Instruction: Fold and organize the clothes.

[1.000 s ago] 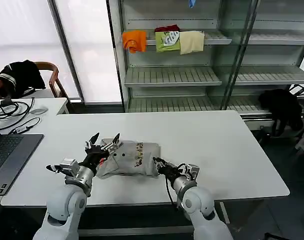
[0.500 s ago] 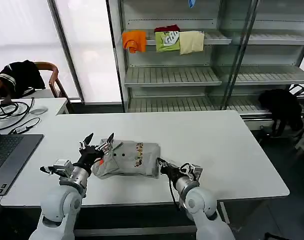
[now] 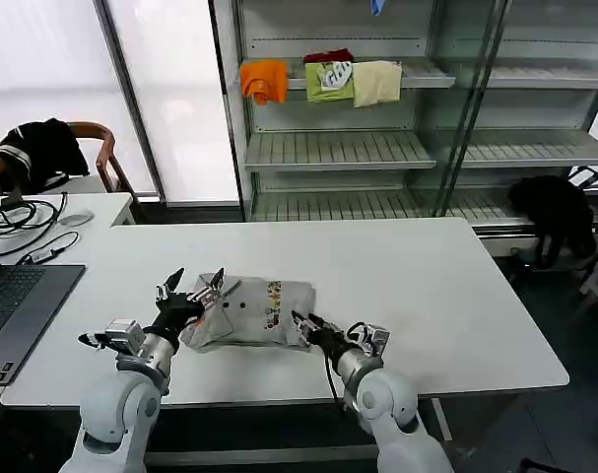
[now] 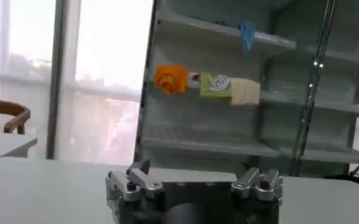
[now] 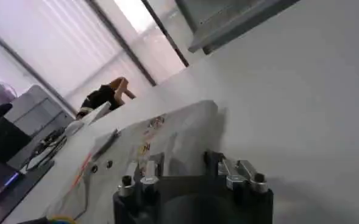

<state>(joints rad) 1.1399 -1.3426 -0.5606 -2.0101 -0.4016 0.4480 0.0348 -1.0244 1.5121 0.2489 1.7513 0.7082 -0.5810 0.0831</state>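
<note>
Right tool (image 3: 300, 322), near the desk's (image 3: 456, 296) front edge: tips touch the front right corner of the folded grey shirts (image 3: 254, 312); fingers apart. Left tool (image 3: 190, 284): fingers spread, raised over the bundle's left end. Shirts lie front-centre on the desk, print strip up.

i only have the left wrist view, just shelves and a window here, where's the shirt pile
Observer: The folded grey shirts lie on the white table, near its front edge.
Operator: where's my left gripper then
Observer: The left gripper is open at the pile's left end.
Operator: and the right one
Observer: The right gripper is low at the pile's right front corner.
</note>
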